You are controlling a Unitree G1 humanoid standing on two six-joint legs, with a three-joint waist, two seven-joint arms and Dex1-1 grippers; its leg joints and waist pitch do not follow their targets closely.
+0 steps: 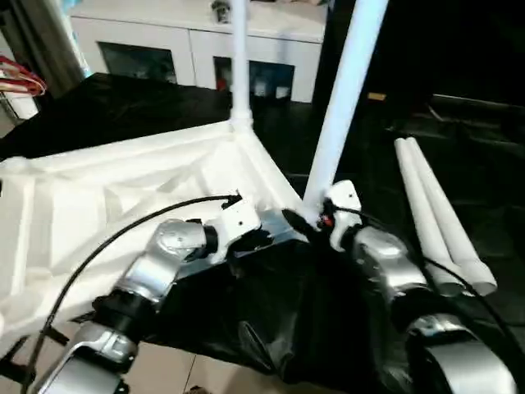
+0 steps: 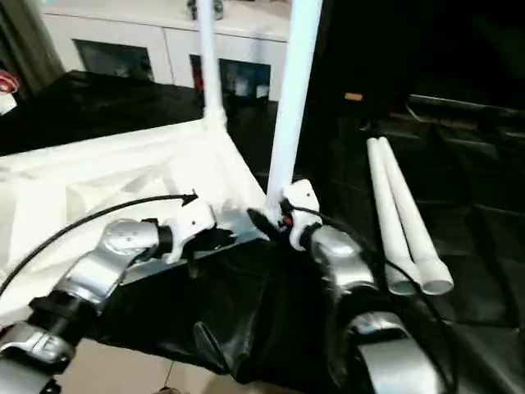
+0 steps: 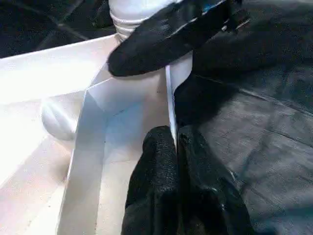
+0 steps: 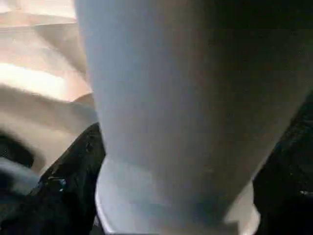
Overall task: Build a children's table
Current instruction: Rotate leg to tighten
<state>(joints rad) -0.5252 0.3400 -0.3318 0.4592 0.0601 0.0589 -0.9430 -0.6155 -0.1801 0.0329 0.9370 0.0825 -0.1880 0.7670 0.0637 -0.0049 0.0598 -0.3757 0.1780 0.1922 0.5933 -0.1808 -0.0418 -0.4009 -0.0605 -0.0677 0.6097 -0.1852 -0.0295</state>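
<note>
While the left hand (image 3: 176,147) pinches the tabletop (image 1: 98,197) rim at frame centre, the right hand (image 1: 316,220) reaches the leaning leg (image 1: 344,98) base — its grip I cannot tell.

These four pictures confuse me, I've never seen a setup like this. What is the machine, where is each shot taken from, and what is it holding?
It is a humanoid robot with two silver arms, each ending in a gripper of two black fingers. The two wide pictures come from cameras in its head, looking down over its forearms. The two close-ups come from a camera on each wrist.

On the black-covered surface lies a white tabletop, upside down, ribs showing. Two white legs already stand up from it: the far leg at the back corner and the near leg at the corner by the grippers. Two spare legs lie side by side to the right.

The left gripper is shut on the tabletop's thin edge wall, steadying it. The right gripper is at the near leg's base; whether it grips the leg I cannot tell.
</note>
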